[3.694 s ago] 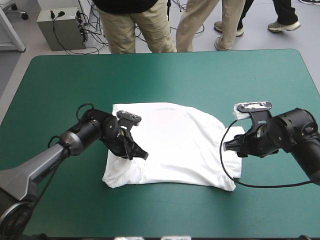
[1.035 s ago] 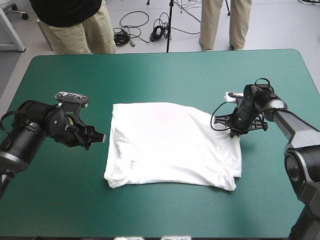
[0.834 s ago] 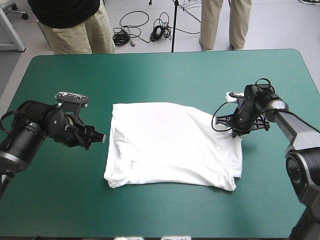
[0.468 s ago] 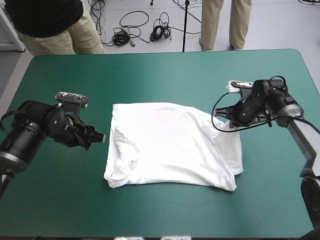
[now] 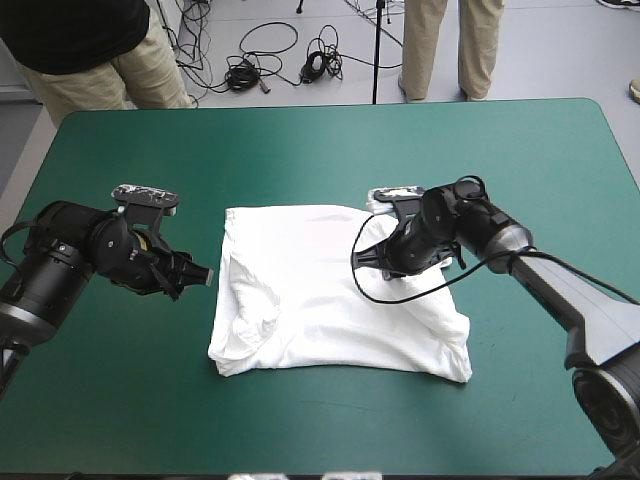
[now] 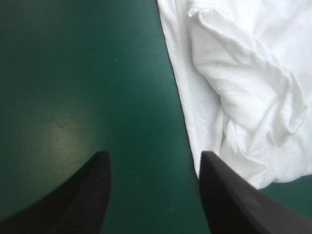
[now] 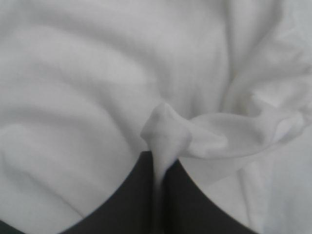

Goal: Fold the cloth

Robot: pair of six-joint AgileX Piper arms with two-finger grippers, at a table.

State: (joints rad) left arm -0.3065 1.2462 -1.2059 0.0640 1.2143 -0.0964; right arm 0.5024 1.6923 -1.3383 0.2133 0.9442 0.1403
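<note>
**Right hand pinches the T-shirt above its middle; left hand waits wide beside it**

Your T-shirt [image 5: 300,310] lies in the middle of the bench [image 5: 330,140], well clear of all four edges. Most of it is spread flat on the teal-green cover [image 6: 73,73]. Its far edge runs fairly straight. The left edge is rumpled, with soft folds bunched toward the near left corner.

Your right hand [image 5: 362,260] is above the T-shirt, a little right of its centre, and its black fingers are pressed all but together on a pinch of white cloth. In the right wrist view that pinch stands up in a small peak just ahead of the fingertips [image 7: 146,168], with a loose fold trailing off beside it. Everything under the hand is white fabric. From above, the T-shirt's right side is drawn up off the bench and over its own body toward that hand. The near right corner lies on the cover.

Your left hand [image 5: 200,275] sits well above bare cover, just beside the T-shirt's left edge, and holds nothing. Its fingers stand wide apart. The left wrist view shows green cover between them and the rumpled left edge of the T-shirt ahead. One fingertip [image 6: 214,170] shows against that edge, but it does not touch the cloth.
</note>
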